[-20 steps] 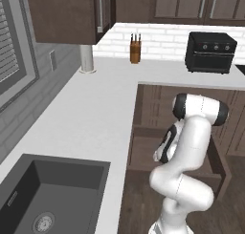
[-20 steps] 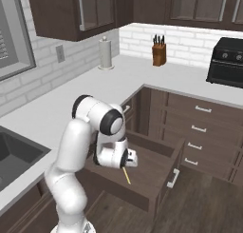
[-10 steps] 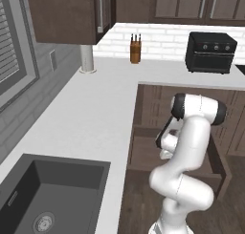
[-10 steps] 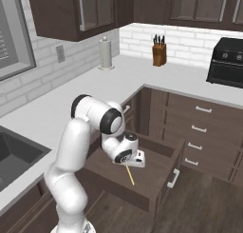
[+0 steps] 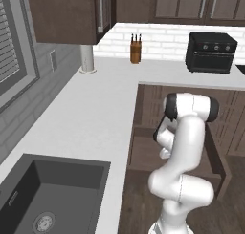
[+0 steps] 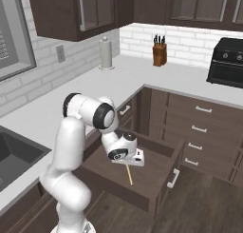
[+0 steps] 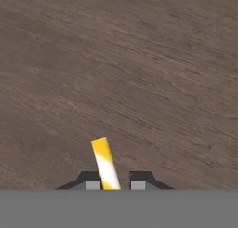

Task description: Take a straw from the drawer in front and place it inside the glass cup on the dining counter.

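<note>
The drawer [image 6: 163, 179] stands pulled open below the counter, and its dark wooden floor [image 7: 139, 73] lies in front of the hand. My gripper [image 6: 127, 163] reaches down into it and is still open around the straw [image 6: 129, 175], a thin pale yellow stick that lies on the drawer floor beneath the fingers. In the hand view the straw [image 7: 105, 161] sticks out between the two dark fingertips of the gripper [image 7: 112, 183]. In the left base view the arm covers the hand, with the drawer [image 5: 143, 154] beside it. The glass cup and the dining counter are out of view.
A white L-shaped worktop [image 6: 118, 75] wraps around the drawer, with a sink [image 5: 52, 195] at the near left. A knife block [image 6: 160, 55], a paper towel roll [image 6: 105, 53] and a black toaster oven [image 6: 228, 61] stand at the back. Closed drawers [image 6: 199, 132] line the right.
The jaws have not shut on the straw yet. The hand has shifted only slightly inside the drawer.
</note>
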Available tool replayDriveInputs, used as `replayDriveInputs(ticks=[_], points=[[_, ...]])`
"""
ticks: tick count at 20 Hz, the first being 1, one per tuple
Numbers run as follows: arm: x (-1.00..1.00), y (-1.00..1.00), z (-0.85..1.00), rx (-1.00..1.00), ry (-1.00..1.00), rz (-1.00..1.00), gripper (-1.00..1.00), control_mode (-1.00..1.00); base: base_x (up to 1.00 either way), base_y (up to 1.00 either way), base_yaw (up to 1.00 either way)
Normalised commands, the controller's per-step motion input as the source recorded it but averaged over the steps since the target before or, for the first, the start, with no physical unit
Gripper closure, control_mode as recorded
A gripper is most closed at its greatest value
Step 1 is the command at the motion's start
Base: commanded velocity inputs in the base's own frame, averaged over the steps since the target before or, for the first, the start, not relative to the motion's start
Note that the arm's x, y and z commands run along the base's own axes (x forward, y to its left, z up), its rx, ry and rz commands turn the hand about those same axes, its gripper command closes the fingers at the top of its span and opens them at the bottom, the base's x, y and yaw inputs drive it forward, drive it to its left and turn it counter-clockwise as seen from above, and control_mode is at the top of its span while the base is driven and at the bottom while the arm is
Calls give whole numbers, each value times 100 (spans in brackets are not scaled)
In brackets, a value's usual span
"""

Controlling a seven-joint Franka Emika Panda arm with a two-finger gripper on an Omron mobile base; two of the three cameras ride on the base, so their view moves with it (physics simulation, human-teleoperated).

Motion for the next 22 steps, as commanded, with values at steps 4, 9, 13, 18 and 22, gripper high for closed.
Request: replayDriveInputs(ticks=[4, 9, 13, 18, 22], points=[[-4, 0, 100, 0, -6, 0, 100, -100, 0, 0, 0], [0, 0, 100, 0, -2, 0, 100, -100, 0, 0, 0], [0, 0, 100, 2, 0, 0, 100, -100, 0, 0, 0], [0, 0, 100, 3, 2, 1, 100, -100, 0, 0, 0], [0, 0, 100, 3, 7, 0, 100, -100, 0, 0, 0]])
